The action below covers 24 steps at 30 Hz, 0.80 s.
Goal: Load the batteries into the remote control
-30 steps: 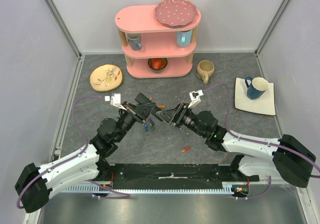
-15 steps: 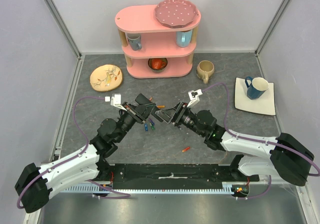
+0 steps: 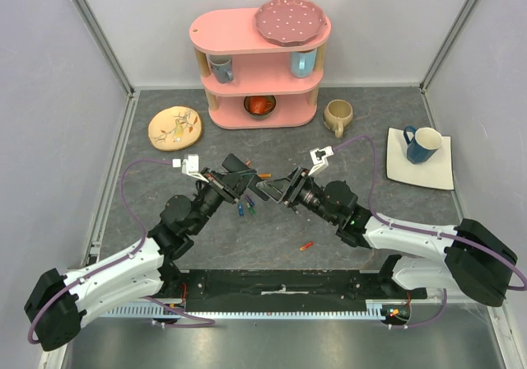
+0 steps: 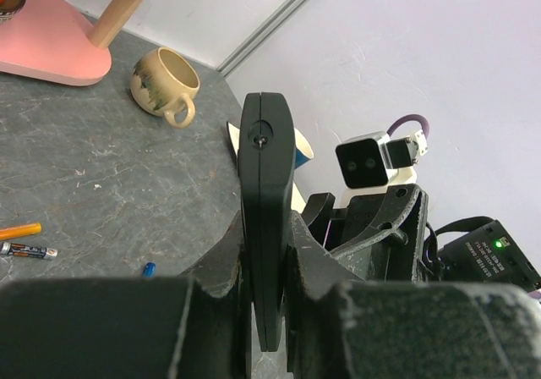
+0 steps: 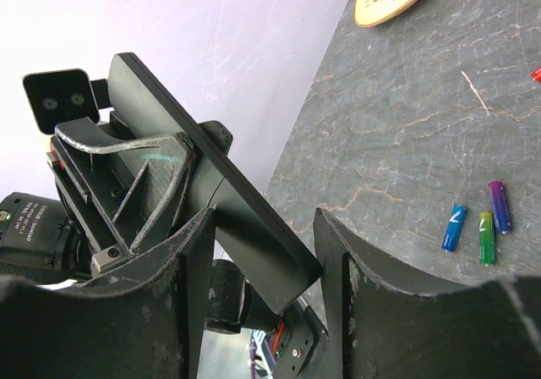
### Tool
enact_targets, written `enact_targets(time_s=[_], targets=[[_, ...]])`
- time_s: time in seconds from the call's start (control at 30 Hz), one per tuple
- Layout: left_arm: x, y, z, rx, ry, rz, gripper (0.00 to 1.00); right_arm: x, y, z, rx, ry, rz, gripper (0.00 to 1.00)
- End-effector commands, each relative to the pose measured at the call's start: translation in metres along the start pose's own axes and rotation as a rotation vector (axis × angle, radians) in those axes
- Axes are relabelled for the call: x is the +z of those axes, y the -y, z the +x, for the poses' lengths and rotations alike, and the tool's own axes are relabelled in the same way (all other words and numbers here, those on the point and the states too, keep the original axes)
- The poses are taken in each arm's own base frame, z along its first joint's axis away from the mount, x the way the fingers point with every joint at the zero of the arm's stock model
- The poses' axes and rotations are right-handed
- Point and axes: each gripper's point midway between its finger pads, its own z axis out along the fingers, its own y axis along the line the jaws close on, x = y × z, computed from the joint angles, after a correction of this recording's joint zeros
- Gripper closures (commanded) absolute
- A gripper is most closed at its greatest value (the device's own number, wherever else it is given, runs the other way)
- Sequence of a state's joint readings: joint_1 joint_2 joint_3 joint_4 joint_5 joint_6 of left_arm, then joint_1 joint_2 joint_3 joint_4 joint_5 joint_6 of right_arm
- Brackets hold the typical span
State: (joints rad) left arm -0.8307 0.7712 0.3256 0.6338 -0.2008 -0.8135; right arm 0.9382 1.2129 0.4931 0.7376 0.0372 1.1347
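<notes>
My left gripper (image 3: pixel 237 179) is shut on the remote control (image 4: pixel 266 184), a slim black bar held slanting above the table; it also shows in the right wrist view (image 5: pixel 221 189). My right gripper (image 3: pixel 273 189) is open, its fingers (image 5: pixel 334 252) on either side of the remote's free end, one corner touching a finger. Batteries lie on the table: blue (image 5: pixel 454 227), green (image 5: pixel 486 238) and purple (image 5: pixel 500 207) together (image 3: pixel 244 208) below the grippers, an orange one (image 3: pixel 263 175) behind, a red one (image 3: pixel 305 245) nearer the bases.
A pink shelf (image 3: pixel 259 64) with cups and a bowl stands at the back. A beige mug (image 3: pixel 338 115) stands to its right and a yellow plate (image 3: pixel 174 127) to its left. A blue mug (image 3: pixel 422 144) sits on a white square plate (image 3: pixel 440 175) at the right.
My right gripper has edged left, closer round the remote's end. The left gripper and the remote have stayed put.
</notes>
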Motion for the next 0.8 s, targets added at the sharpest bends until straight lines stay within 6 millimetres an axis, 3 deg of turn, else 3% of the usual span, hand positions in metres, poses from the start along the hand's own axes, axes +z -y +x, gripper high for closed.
enact_targets(time_s=[0.0, 0.47, 0.57, 0.77], targets=[[0.0002, 0.0176, -0.0186, -0.015, 0.066, 0.062, 0.98, 0.0068, -0.0148, -0.0108, 0.004, 0.028, -0.036, 0.45], [0.0004, 0.0183, -0.0196, -0.015, 0.07, 0.063, 0.98, 0.0049, -0.0121, -0.008, 0.0, 0.019, -0.03, 0.49], [0.0003, 0.0176, -0.0193, -0.015, 0.07, 0.061, 0.98, 0.0051, -0.0127, -0.0094, 0.002, 0.021, -0.031, 0.46], [-0.0005, 0.0138, -0.0157, -0.018, 0.06, 0.051, 0.98, 0.0024, -0.0131, -0.0158, 0.007, 0.034, -0.014, 0.27]])
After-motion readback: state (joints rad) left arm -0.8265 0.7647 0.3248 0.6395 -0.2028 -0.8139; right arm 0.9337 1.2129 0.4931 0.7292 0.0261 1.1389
